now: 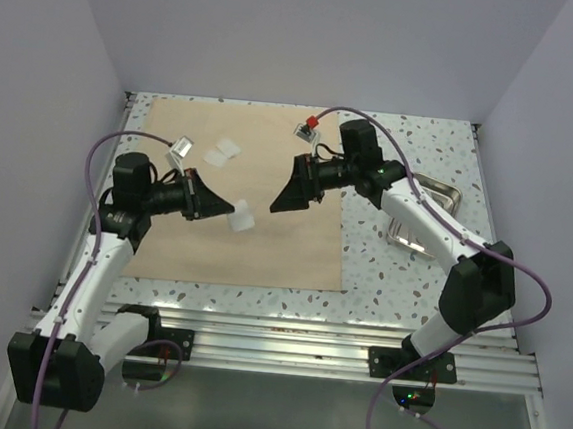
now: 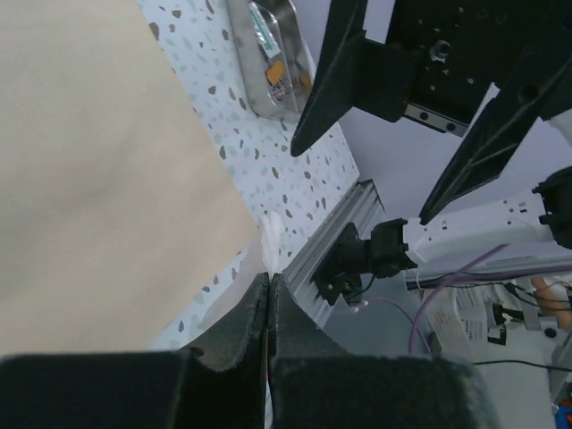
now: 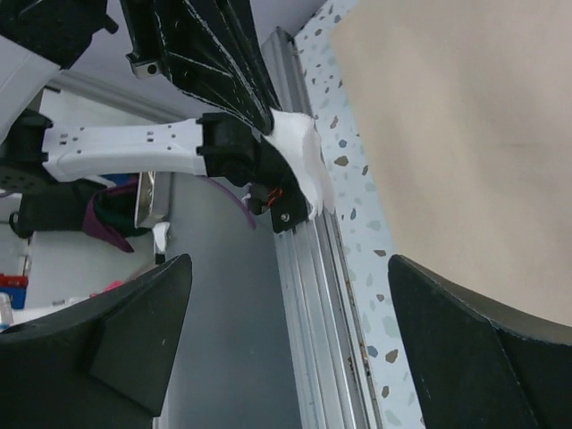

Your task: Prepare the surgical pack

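Overhead, a tan paper sheet (image 1: 264, 243) spread flat on the speckled table (image 1: 439, 138), filling the middle and stretching toward 11 o'clock. Over the sheet's centre, two grippers nearly tip to tip. From 9 o'clock, the left gripper (image 1: 229, 207): jaws pressed together, clamped on a white gauze square (image 1: 240, 219) hanging off the tips toward 5 o'clock. Not touching the sheet beneath. From 2 o'clock, the right gripper (image 1: 284, 198): jaws spread wide, holding nothing, near the pinched gauze but apart from it. Lying on the sheet at 11 o'clock of that meeting point, two more gauze squares (image 1: 230, 149), just beside each other. Off the sheet at 3 o'clock, on bare table, a shiny steel tray (image 1: 445, 194), partly hidden under the right arm (image 1: 426, 222).

Seen from the left wrist: own jaws shut flat against each other at 6 o'clock, a sliver of white gauze poking out beyond them; opposite gripper's dark jaws gaping at 1 o'clock; tray at 12 o'clock with small packets (image 2: 264, 34) lying inside.

Seen from the right wrist: own jaws far apart at 5 and 7 o'clock, nothing between; gauze at 12 o'clock, crumpled in the other gripper's tips; sheet off toward 2 o'clock.
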You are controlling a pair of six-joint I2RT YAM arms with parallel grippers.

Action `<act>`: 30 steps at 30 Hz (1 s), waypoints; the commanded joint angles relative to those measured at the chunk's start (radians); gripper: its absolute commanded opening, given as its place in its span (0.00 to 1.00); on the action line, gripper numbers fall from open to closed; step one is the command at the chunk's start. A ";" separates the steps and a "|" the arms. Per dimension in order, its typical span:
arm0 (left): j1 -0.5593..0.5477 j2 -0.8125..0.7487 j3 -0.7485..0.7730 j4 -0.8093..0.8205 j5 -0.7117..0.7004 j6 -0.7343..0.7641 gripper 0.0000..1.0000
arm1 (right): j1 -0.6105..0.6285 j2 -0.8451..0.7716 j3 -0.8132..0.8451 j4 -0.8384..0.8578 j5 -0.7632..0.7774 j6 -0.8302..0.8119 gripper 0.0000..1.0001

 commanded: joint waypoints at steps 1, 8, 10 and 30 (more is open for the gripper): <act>-0.009 -0.056 -0.017 0.005 0.107 -0.044 0.00 | 0.053 0.032 0.020 0.114 -0.093 0.034 0.92; -0.020 -0.093 -0.030 0.034 0.161 -0.078 0.00 | 0.136 0.095 0.039 0.114 -0.093 0.024 0.83; -0.021 -0.097 -0.031 0.053 0.170 -0.096 0.00 | 0.145 0.097 0.034 0.126 -0.094 0.027 0.83; -0.032 -0.090 -0.057 0.122 0.189 -0.167 0.00 | 0.235 0.147 0.040 0.195 -0.131 0.070 0.59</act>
